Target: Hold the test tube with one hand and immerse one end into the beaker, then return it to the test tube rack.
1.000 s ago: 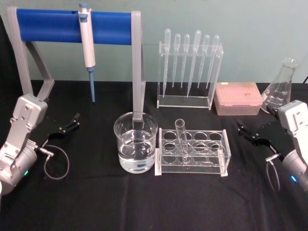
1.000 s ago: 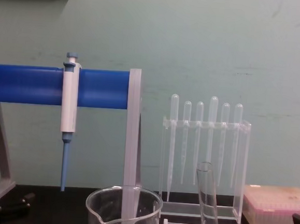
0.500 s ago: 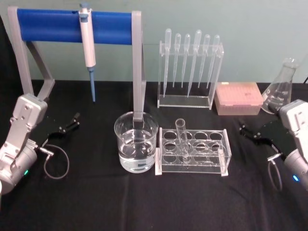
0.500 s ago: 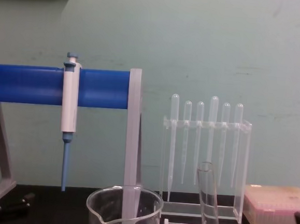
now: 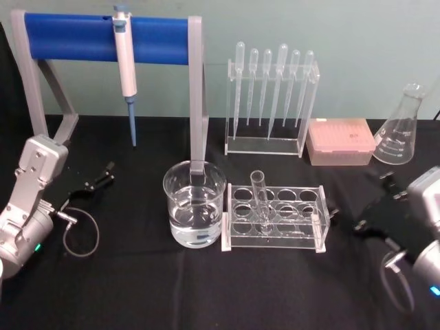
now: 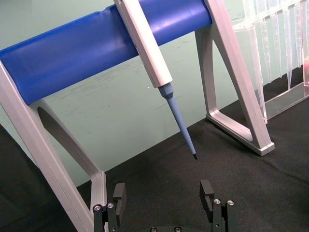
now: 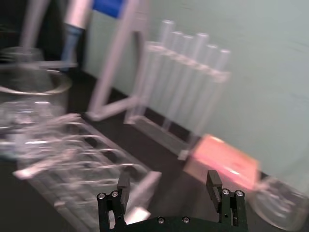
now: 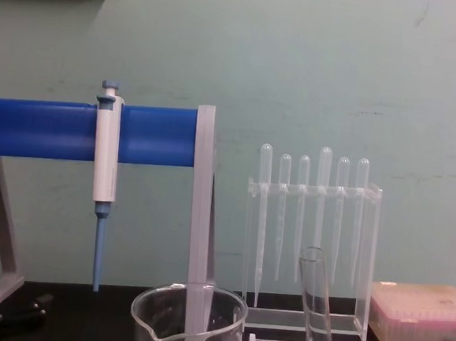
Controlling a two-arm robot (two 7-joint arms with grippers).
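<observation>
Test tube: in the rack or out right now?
In. The test tube stands in the rack, rim up, leaning slightly; the right hand is open and apart from it.

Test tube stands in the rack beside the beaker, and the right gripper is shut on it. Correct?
Not quite. The test tube stands in the rack beside the beaker, but the right gripper is open and apart from it; the right wrist view shows its jaws spread, gripping nothing.
</observation>
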